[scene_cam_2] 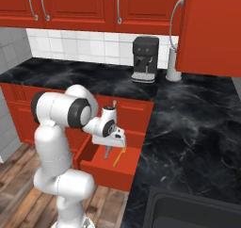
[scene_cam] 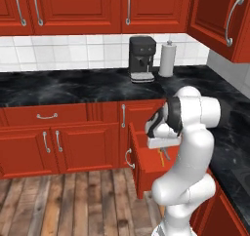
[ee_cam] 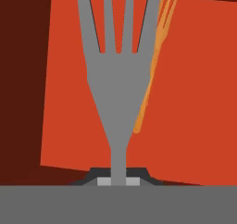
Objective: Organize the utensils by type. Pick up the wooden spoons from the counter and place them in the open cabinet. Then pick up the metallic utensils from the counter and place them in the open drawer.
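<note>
Over the open red drawer point(scene_cam_2: 109, 168) below the black marble worktop point(scene_cam: 58, 86), the claw point(scene_cam_2: 107, 147) hangs with its jaws clamped on the handle of one grey metal fork point(ee_cam: 118, 75), whose four tines point down into the drawer. One slim orange-gold fork point(ee_cam: 155, 56) lies on the drawer's red floor, just beside the grey one as the hand view shows it; the right base view shows it as a thin yellow sliver point(scene_cam_2: 118, 157) below the claw. That makes two forks, one held and one lying in the drawer. Against the white tiled wall stand one black coffee machine point(scene_cam: 142, 58) and one white paper towel roll point(scene_cam: 167, 58), close together. One dark sink point(scene_cam_2: 188, 210) sits in the worktop's near corner in the right base view.
</note>
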